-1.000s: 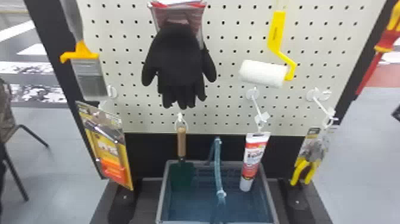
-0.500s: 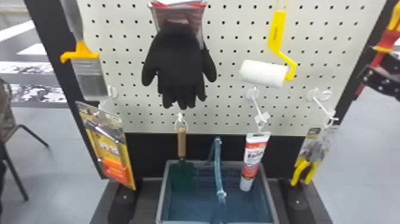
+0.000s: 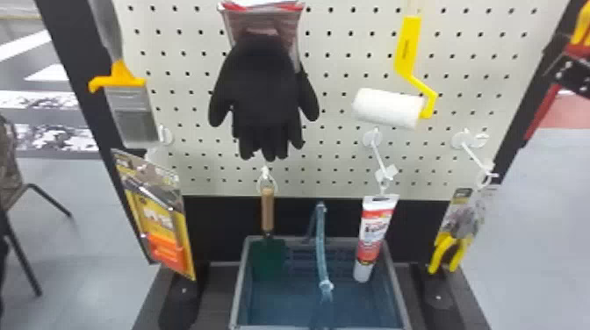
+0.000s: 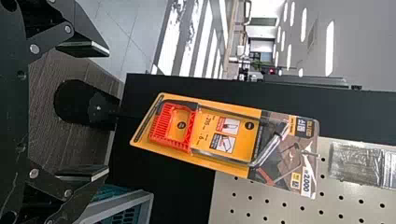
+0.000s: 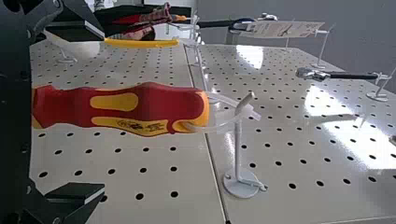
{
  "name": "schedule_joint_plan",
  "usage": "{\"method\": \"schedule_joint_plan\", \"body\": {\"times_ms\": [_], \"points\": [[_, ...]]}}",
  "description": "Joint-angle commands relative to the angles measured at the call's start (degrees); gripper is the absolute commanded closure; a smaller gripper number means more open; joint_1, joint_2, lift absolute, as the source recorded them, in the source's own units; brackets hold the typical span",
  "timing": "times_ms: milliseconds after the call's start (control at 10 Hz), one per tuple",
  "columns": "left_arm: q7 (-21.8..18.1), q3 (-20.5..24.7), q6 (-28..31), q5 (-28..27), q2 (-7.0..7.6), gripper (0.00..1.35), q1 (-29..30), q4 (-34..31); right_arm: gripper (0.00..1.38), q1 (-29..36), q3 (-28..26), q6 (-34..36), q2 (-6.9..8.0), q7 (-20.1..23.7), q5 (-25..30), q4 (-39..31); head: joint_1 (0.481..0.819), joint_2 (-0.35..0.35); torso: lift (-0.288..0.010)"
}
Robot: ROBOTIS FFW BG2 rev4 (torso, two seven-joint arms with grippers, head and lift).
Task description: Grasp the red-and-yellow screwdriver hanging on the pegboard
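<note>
Right pincer [image 3: 560, 59] (fingers wide) straddles the red-and-yellow screwdriver [image 5: 154, 108].

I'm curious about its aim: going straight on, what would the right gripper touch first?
Probably the red-and-yellow screwdriver, by its handle, which lines up between the right gripper's open fingers, though depth is unclear.

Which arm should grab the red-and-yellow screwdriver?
Right, I think. The right gripper is open, with the screwdriver hanging between its fingers. The left gripper is by a yellow package instead.
</note>
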Motion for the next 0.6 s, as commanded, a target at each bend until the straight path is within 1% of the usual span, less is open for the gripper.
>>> {"method": "schedule_joint_plan", "body": {"times_ms": [0, 100, 300, 400, 500], "points": [[0.0, 0.0, 0.1, 0.0, 0.12, 0.39, 0.0, 0.0, 0.15, -2.8, 3.5, 0.2, -2.62, -1.0, -4.1, 2.6, 0.549, 0.0, -0.1], [0.0, -0.2, 0.1, 0.0, 0.21, 0.39, -0.1, 0.0, 0.15, -4.5, 4.2, 0.2, -3.06, -1.2, -4.0, 3.3, 0.549, 0.0, -0.1], [0.0, -0.2, 0.2, 0.1, 0.47, 0.39, -0.3, 0.0, 0.15, -4.4, 4.2, 0.2, -2.62, -1.7, -4.6, 4.3, 0.549, 0.0, -0.1], [0.0, -0.2, 0.2, 0.1, 0.47, 0.39, -0.1, 0.0, 0.34, -4.3, 4.1, 0.2, -2.18, -1.9, -5.5, 4.7, 0.549, 0.0, -0.1], [0.0, -0.2, 0.1, 0.1, 0.38, 0.39, -0.1, 0.0, 0.78, -4.0, 3.8, 0.3, -2.09, -2.5, -6.0, 4.8, 0.549, 0.0, -0.1]]}}
